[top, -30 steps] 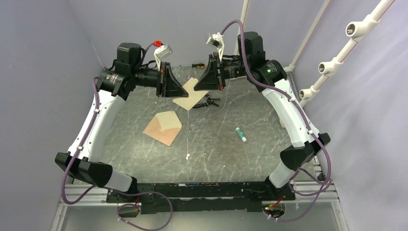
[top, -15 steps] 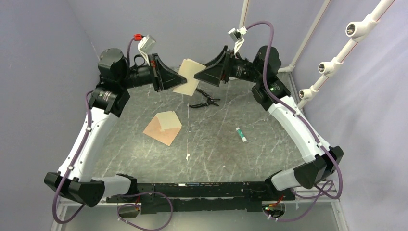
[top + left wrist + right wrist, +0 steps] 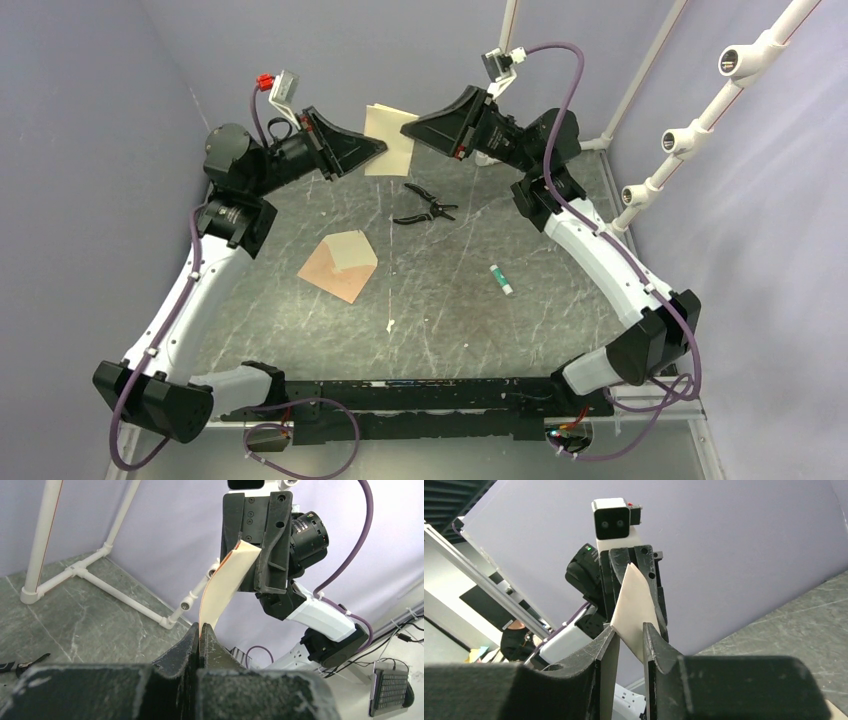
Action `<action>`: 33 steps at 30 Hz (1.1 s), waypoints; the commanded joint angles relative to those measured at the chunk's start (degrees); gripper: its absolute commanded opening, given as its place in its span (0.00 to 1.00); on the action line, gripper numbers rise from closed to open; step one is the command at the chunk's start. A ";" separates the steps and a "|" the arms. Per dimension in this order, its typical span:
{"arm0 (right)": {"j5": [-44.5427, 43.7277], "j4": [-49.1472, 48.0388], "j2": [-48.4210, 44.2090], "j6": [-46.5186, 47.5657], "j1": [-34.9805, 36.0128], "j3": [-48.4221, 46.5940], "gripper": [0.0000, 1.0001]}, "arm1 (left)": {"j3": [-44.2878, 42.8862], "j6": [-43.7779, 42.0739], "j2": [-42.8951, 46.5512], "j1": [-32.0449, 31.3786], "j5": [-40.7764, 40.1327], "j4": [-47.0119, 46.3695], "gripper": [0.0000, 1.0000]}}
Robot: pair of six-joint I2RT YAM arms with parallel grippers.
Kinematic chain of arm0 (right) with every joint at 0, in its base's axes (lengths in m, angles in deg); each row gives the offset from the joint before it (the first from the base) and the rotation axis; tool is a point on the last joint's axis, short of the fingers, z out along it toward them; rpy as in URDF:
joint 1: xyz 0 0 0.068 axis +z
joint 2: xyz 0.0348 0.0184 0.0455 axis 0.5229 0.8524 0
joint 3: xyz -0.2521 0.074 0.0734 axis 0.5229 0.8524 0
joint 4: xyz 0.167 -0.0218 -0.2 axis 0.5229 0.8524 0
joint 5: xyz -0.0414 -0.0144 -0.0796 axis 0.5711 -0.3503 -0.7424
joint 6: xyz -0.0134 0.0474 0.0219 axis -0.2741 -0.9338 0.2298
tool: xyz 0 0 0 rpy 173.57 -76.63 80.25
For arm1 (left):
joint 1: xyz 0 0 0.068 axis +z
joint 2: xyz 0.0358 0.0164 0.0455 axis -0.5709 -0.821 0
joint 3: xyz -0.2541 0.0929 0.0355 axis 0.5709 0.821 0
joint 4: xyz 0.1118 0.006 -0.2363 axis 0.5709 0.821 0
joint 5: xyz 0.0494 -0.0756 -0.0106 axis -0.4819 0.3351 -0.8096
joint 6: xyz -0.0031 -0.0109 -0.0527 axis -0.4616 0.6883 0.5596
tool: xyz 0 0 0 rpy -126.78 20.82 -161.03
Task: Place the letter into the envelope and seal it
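Two pincers meet high above the grey marbled worktop (image 3: 450, 300). The left pincer (image 3: 199, 630) is clenched on one edge of the letter (image 3: 225, 582), a flat, plain pale cream paper sheet held bowed in the air. The right pincer (image 3: 626, 630) straddles the opposite edge, jaws apart. Well below lies the kraft-brown paper envelope (image 3: 340, 262), its pointed flap open. Black pliers (image 3: 425, 205) and a small white tube (image 3: 502, 279) lie to its right.

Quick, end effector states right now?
Left end effector: closed on the letter.
Right end effector: open, straddling the letter's other edge.
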 commanded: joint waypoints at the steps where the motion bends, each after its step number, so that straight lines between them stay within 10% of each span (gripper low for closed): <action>1: -0.58 -2.82 1.02 -1.19 1.00 -2.06 0.29 | 1.51 3.21 2.50 -0.06 -3.83 -6.00 0.03; 6: -1.02 -0.23 2.05 1.52 2.01 -1.27 0.40 | 2.10 4.50 2.52 -0.06 -4.39 -8.35 0.02; 11: -1.93 -0.88 1.88 1.89 2.06 -0.17 0.01 | 2.12 4.40 2.68 -0.06 -5.13 -7.71 0.02; 14: -4.19 1.41 1.14 3.87 2.00 -0.01 0.00 | 1.44 1.98 2.91 -0.06 -6.09 -1.97 0.03; 22: -12.73 32.58 8.98 17.69 2.06 -6.94 0.00 | -1.80 -9.16 2.97 0.07 -32.49 37.00 0.83; 27: -12.11 45.23 19.72 27.45 3.03 -10.62 0.00 | 2.54 -5.38 -1.22 3.94 -46.58 57.15 0.88; 33: -11.18 50.94 32.09 35.58 7.25 -18.12 0.00 | 18.37 -1.89 0.62 16.44 -37.53 56.95 0.86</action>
